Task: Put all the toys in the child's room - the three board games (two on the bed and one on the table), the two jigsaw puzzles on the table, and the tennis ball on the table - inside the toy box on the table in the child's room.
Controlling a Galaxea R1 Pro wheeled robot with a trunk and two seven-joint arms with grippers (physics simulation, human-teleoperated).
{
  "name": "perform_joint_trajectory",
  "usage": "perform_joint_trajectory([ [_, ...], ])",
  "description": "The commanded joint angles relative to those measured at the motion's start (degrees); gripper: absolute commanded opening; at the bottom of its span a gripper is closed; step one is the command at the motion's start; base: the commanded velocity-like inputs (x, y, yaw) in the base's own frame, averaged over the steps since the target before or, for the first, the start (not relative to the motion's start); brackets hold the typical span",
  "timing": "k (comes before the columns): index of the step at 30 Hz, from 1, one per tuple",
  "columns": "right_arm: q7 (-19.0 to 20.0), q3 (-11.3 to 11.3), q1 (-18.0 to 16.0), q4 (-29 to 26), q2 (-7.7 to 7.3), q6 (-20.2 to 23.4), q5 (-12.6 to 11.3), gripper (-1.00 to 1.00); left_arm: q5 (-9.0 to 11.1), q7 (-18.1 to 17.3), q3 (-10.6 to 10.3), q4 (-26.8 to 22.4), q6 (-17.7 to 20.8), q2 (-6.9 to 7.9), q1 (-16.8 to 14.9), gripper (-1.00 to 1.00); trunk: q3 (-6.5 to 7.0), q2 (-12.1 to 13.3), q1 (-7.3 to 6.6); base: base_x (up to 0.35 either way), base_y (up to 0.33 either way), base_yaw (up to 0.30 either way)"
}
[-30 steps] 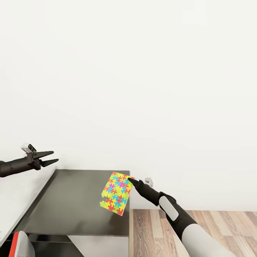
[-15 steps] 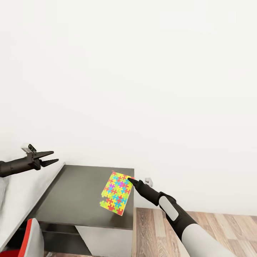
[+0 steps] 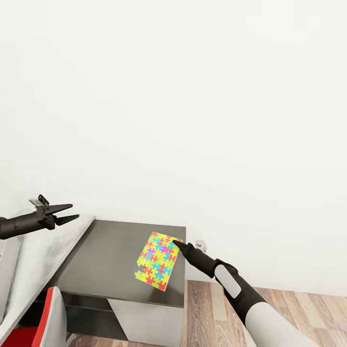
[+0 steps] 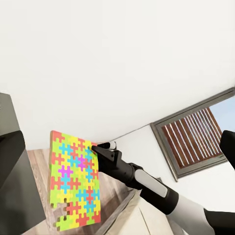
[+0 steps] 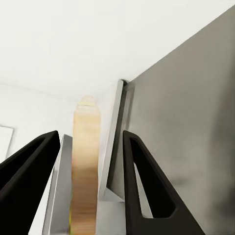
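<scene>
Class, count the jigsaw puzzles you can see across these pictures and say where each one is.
1. The jigsaw puzzle hangs from the right pincer, over the dark cabinet. Others may lie outside the views.

A plain white wall took up most of the head view, evenly lit. Against its foot stood a low dark grey cabinet — flat-topped, with a paler front panel below. Right of the cabinet ran a wood-plank floor. Left of the cabinet, a red-and-grey chair back showed. The left wrist view caught a slatted window — grey-framed, set in the white wall.
</scene>
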Motion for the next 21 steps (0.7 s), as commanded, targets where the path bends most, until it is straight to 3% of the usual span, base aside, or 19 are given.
perform_joint_trajectory([
  [1, 0.0, 0.1, -0.1, 0.0, -0.01, 0.4, -0.6, -1.0, 0.0, -0.2, -0.1, 0.0, 0.6, 0.03, 0.0, 1.0, -0.13, -0.1, 0.04, 0.0, 0.0, 0.0],
  [8, 0.0, 0.1, -0.1, 0.0, 0.01, 0.1, -0.6, -1.0, 0.0, -0.2, -0.1, 0.0, 0.5, 0.03, 0.0, 1.0, -0.1, -0.1, 0.04, 0.0, 0.0, 0.05],
  [21, 0.0, 0.1, -0.1, 0.0, -0.05, 0.0, -0.6, -1.0, 0.0, -0.3, 0.0, 0.0, 0.5, 0.03, 0.0, 1.0, 0.19, -0.1, 0.04, 0.0, 0.0, 0.26],
])
